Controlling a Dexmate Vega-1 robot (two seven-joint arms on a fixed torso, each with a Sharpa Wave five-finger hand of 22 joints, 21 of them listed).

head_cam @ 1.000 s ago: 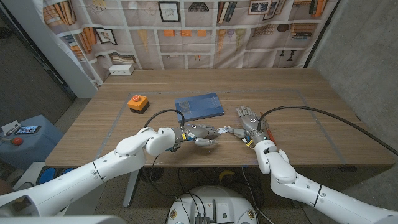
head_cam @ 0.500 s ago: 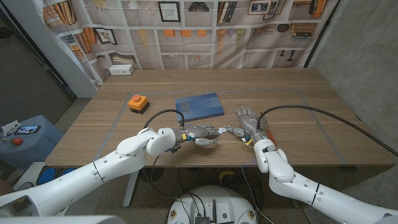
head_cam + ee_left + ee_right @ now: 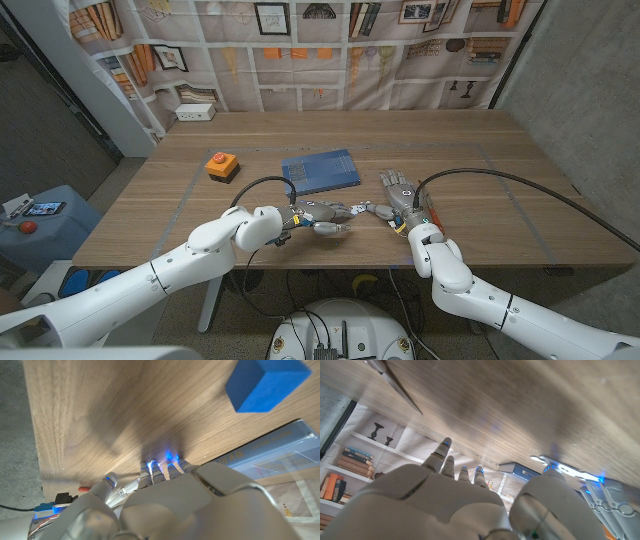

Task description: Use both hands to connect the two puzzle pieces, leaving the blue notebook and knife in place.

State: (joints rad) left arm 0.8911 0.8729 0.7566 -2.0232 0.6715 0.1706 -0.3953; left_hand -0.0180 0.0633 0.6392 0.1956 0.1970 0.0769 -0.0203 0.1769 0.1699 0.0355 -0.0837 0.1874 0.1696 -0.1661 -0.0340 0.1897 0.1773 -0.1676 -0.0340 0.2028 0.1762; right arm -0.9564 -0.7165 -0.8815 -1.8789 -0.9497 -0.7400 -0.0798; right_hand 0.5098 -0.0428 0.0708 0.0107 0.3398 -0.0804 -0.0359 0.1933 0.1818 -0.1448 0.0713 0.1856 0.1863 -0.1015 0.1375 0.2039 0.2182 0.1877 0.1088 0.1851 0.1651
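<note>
My left hand lies on the table near the front edge, fingers stretched toward my right hand. In the left wrist view its fingertips touch a flat white piece that reaches to the right thumb. My right hand rests palm down with fingers spread, pointing to the far side. Its thumb nearly meets the left fingertips. I cannot make out two separate puzzle pieces under or between the hands. The blue notebook lies just behind the left hand, and its edge shows as a pale strip in the left wrist view. A thin knife blade lies on the wood beyond the right hand.
An orange button box sits to the left of the notebook. A white box stands at the far left corner. The table's front edge runs close under both wrists. Cables trail from both hands.
</note>
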